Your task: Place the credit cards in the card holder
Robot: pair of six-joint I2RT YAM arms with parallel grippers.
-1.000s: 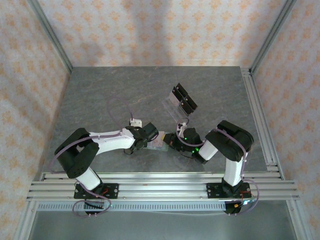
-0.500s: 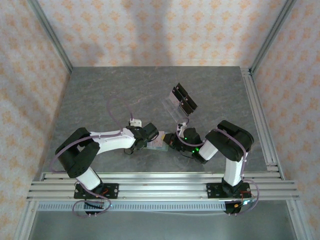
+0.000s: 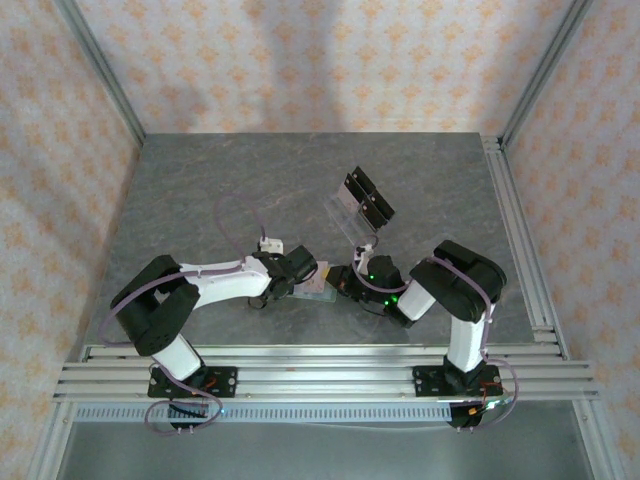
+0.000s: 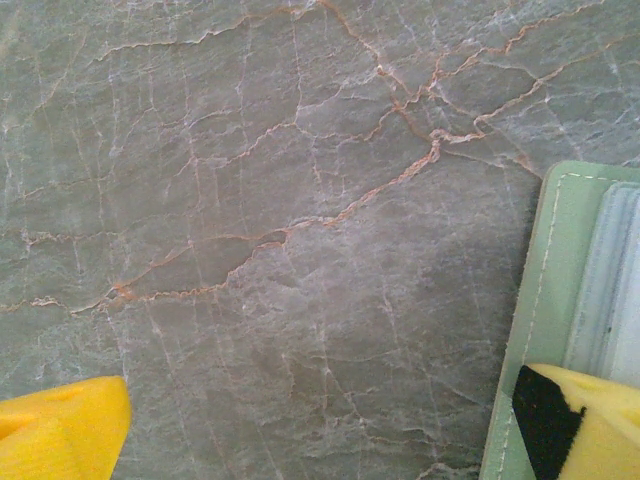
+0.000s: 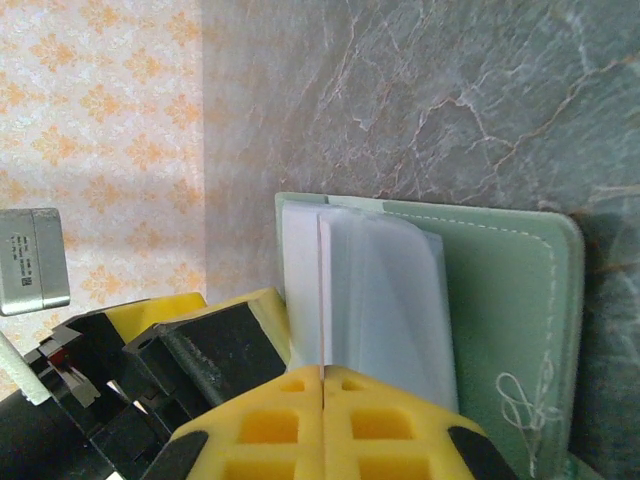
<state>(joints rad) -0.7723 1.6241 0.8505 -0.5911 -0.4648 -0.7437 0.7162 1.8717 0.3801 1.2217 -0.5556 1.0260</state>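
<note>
The sage-green card holder (image 5: 510,290) lies open on the marble table, its clear sleeves (image 5: 400,300) fanned upward. My right gripper (image 5: 323,372) is shut on a thin credit card (image 5: 320,290), seen edge-on as a pinkish line standing among those sleeves. My left gripper (image 4: 320,430) is open and low over the table. One of its yellow fingertips (image 4: 590,420) rests on the card holder (image 4: 540,320) at its left edge, the other (image 4: 60,430) is over bare stone. From above, both grippers meet at the card holder (image 3: 318,288) in front of the arm bases.
A clear tilted acrylic rack with black parts (image 3: 360,205) stands just behind the right gripper. The left gripper's black-and-yellow finger (image 5: 200,340) sits close beside the right gripper's fingers. Aluminium rails (image 3: 520,230) edge the table on the right.
</note>
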